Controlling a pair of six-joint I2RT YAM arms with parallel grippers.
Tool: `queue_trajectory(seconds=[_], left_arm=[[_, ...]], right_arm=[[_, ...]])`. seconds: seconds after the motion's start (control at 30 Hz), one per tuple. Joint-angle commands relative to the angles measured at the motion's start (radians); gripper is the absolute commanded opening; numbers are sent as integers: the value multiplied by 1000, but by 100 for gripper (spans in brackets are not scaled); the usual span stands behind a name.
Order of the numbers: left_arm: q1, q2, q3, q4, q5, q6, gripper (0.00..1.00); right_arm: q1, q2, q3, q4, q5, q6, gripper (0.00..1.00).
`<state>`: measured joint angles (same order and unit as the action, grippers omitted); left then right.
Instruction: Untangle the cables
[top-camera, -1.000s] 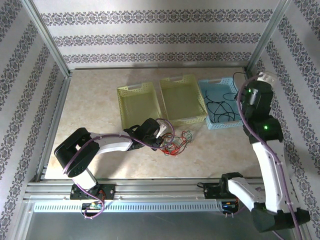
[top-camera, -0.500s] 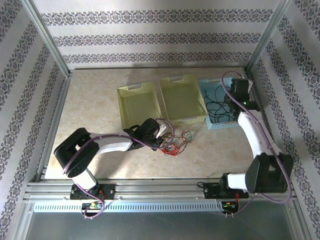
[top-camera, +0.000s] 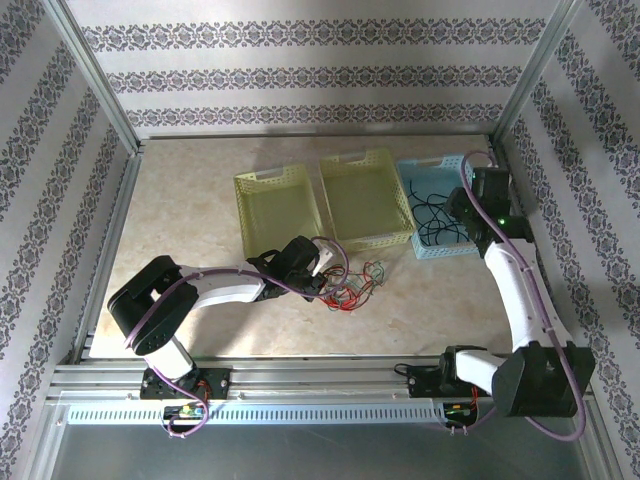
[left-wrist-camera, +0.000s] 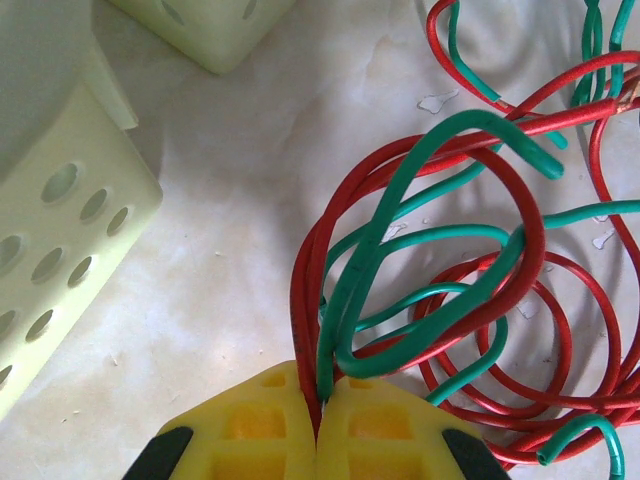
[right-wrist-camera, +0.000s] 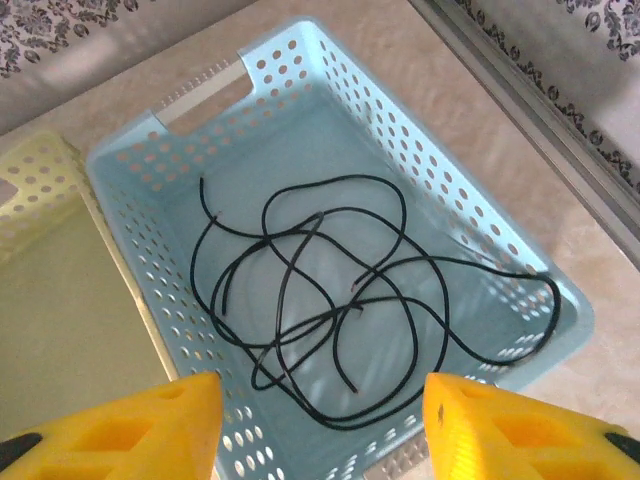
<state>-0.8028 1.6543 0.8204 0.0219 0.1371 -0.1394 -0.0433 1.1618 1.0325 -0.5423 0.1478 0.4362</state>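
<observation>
A tangle of red and green cables (top-camera: 355, 285) lies on the table in front of the baskets. My left gripper (top-camera: 322, 272) is at its left edge. In the left wrist view the left gripper (left-wrist-camera: 318, 420) is shut on a red and a green strand of the cables (left-wrist-camera: 450, 300). Loose black cables (right-wrist-camera: 320, 300) lie coiled in the blue basket (right-wrist-camera: 130, 220), one loop draped over its right rim. My right gripper (right-wrist-camera: 320, 400) hovers open over them, holding nothing. From above, the right gripper (top-camera: 452, 215) is over the blue basket (top-camera: 430, 162).
Two yellow-green baskets (top-camera: 270, 175) (top-camera: 355, 157) stand side by side left of the blue one, both without cables. A corner of one basket (left-wrist-camera: 60, 220) is close on the left gripper's left. Metal frame posts and patterned walls bound the table.
The right arm has swung down from a raised pose to just over the blue basket, and its jaws have opened. The left arm and the red-green tangle have not moved.
</observation>
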Motion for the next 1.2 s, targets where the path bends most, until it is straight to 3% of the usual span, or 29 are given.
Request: queue_trajectory(seconds=[0.0, 0.27, 0.47, 0.87, 1.17], left_arm=[[5, -7, -3, -15, -4, 5, 0], [5, 5, 9, -11, -4, 4, 0], [5, 10, 13, -15, 1, 5, 0], [5, -1, 17, -30, -2, 4, 0], [5, -4, 10, -28, -8, 5, 0]], right_arm=[[17, -47, -62, -52, -57, 32, 55], [321, -148, -264, -48, -399, 73, 53], [491, -36, -332, -19, -394, 70, 49], [510, 202, -277, 83, -312, 5, 33], [506, 240, -245, 95, -271, -12, 3]])
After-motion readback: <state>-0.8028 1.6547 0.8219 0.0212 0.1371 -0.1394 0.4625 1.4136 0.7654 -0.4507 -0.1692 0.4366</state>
